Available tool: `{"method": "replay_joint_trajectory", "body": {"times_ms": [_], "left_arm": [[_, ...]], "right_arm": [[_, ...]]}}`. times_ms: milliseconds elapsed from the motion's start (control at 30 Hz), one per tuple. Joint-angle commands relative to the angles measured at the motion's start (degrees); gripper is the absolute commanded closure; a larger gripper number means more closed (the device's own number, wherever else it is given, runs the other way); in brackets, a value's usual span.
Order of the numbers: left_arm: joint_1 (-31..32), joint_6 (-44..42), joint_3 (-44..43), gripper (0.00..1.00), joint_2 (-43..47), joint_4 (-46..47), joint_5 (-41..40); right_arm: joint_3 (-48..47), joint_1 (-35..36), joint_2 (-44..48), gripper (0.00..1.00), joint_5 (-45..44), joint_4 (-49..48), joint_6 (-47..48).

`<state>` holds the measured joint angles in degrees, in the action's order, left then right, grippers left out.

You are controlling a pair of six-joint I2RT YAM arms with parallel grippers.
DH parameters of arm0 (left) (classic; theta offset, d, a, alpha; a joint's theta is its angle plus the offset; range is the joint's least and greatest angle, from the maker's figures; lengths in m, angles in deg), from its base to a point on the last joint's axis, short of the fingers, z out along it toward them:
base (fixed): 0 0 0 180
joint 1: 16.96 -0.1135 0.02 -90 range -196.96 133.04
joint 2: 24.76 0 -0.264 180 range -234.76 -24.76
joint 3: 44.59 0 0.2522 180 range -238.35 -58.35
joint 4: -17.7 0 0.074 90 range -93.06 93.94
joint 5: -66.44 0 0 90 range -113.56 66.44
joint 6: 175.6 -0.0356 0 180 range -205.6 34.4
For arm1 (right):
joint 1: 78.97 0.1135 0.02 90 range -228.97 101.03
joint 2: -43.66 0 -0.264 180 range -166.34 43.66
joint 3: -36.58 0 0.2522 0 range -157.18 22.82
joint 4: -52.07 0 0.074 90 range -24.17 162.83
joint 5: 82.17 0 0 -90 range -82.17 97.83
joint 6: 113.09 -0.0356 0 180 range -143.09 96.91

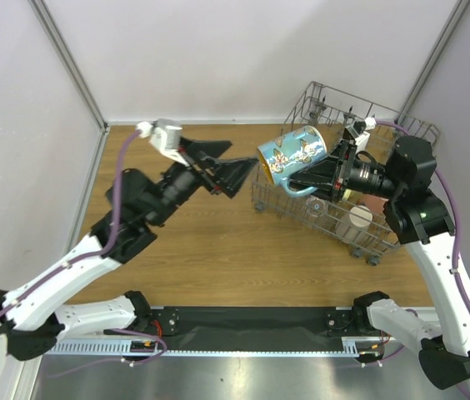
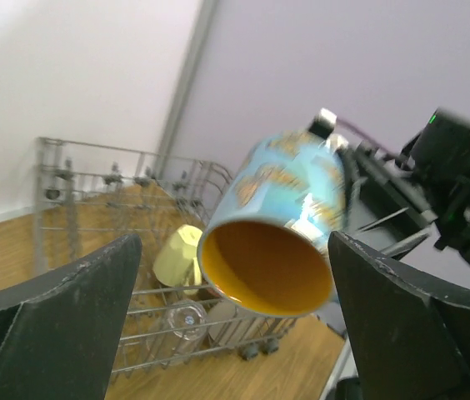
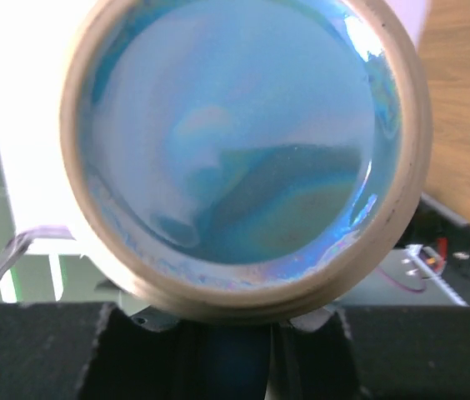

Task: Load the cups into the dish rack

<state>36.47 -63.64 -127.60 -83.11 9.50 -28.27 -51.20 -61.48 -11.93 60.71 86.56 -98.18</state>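
The blue patterned mug [image 1: 293, 156] with an orange inside hangs on its side in the air over the left end of the dish rack [image 1: 367, 247]. My right gripper [image 1: 322, 177] is shut on it from the base side. In the right wrist view its blue base [image 3: 235, 142] fills the frame above the gripper [image 3: 231, 337]. My left gripper [image 1: 228, 167] is open and empty just left of the rack, with the mug's mouth [image 2: 268, 271] facing it between its fingers [image 2: 52, 325]. A pale yellow mug [image 2: 177, 254] and a small clear glass [image 2: 187, 321] sit in the rack [image 2: 77, 192].
A beige cup [image 1: 360, 218] stands in the rack's near end beside my right arm [image 1: 414, 196]. The rack sits at the far right of the wooden table [image 1: 210, 242], close to the back wall. White walls close in the left, back and right sides.
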Motion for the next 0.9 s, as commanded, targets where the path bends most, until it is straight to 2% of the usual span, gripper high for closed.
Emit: {"method": "replay_joint_trajectory", "body": {"times_ms": [0,167,367,433,533,667,867], "left_arm": [[-0.6,0.4,0.3,0.00,5.5,-3.0,-10.2],[-1.0,0.4,0.8,0.00,11.1,-13.6,-15.5],[-1.0,2.8,1.9,0.00,15.5,-27.3,-14.1],[-1.0,3.5,2.5,0.00,16.7,-31.1,-13.1],[-1.0,6.1,2.1,0.00,18.4,-37.6,-14.1],[-1.0,3.9,-0.4,0.00,19.9,-43.5,-13.5],[-1.0,0.5,-4.3,0.00,21.3,-51.4,-11.1]], "right_arm": [[-3.7,-2.0,-0.5,1.00,-3.5,4.6,9.0],[-9.0,-4.7,-2.8,1.00,-10.4,16.9,19.9],[-14.8,-7.2,-8.0,1.00,-25.4,26.2,31.7],[-15.1,-7.6,-8.7,1.00,-32.4,26.3,33.5],[-13.7,-9.3,-9.6,1.00,-38.5,24.5,35.6],[-12.5,-12.6,-12.1,1.00,-42.1,21.1,37.4],[-14.4,-13.0,-19.6,1.00,-49.7,18.6,41.2]]}}
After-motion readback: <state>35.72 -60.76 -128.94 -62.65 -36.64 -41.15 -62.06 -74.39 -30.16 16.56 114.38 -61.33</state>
